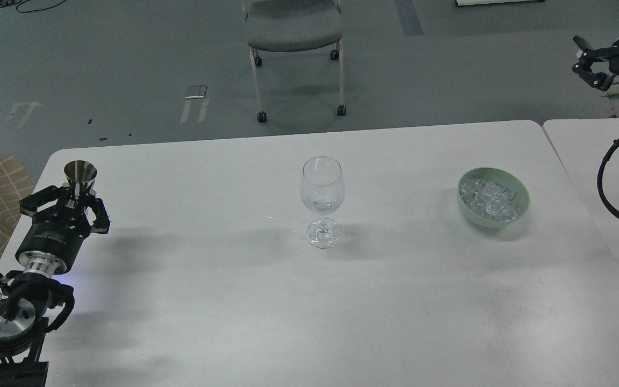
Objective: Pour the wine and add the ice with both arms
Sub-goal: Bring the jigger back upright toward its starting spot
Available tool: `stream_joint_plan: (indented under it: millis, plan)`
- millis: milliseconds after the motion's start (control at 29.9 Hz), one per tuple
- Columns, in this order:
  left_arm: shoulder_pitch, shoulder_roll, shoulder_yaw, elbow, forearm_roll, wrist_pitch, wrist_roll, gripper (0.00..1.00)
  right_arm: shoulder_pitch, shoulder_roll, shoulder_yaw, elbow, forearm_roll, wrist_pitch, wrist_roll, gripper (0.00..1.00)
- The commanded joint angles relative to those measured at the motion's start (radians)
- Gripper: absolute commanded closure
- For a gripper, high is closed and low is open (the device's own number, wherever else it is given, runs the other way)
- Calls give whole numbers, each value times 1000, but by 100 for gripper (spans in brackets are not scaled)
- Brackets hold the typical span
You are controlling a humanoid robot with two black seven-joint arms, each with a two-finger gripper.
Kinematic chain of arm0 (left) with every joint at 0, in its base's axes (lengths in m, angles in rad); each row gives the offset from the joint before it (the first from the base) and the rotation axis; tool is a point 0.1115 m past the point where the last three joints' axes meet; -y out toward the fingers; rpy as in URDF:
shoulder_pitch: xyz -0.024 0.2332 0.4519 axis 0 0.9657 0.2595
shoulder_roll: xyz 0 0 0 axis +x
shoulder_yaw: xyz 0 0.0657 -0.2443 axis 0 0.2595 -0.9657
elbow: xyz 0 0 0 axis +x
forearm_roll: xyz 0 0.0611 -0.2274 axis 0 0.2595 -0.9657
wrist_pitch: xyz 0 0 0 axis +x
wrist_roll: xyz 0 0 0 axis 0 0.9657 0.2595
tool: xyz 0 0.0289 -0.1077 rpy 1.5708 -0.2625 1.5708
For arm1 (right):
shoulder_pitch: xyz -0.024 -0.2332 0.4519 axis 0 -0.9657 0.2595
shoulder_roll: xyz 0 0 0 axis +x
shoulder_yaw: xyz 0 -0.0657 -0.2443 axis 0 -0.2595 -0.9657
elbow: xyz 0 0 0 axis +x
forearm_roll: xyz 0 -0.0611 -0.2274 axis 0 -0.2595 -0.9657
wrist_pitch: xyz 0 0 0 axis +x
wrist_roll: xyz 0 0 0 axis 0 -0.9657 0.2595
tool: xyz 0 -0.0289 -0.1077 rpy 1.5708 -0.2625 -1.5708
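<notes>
The left end effector (76,200) is clamped on a steel jigger (80,174) at the surface's (207,301) left edge. Well to its right stands the wine glass (322,200). Farther right, ice (489,198) fills a green bowl (519,207). The right end effector (589,67), fingers apart, hovers beyond it. A careless sweep could topple the glass.
</notes>
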Motion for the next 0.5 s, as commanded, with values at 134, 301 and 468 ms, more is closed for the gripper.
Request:
stream_joint_plan:
  millis: [134, 301, 468]
  plan:
    - [-7, -18, 14, 68, 3, -8, -12, 100, -13, -1, -1, -2, -2, -1, 2, 0]
    - [-9, -17, 16, 72, 12, -6, -61, 100, -11, 6, -1, -1, -2, -1, 2, 0]
    - [-18, -15, 16, 97, 12, 2, -61, 100, -11, 9, -1, -1, -2, -1, 3, 0]
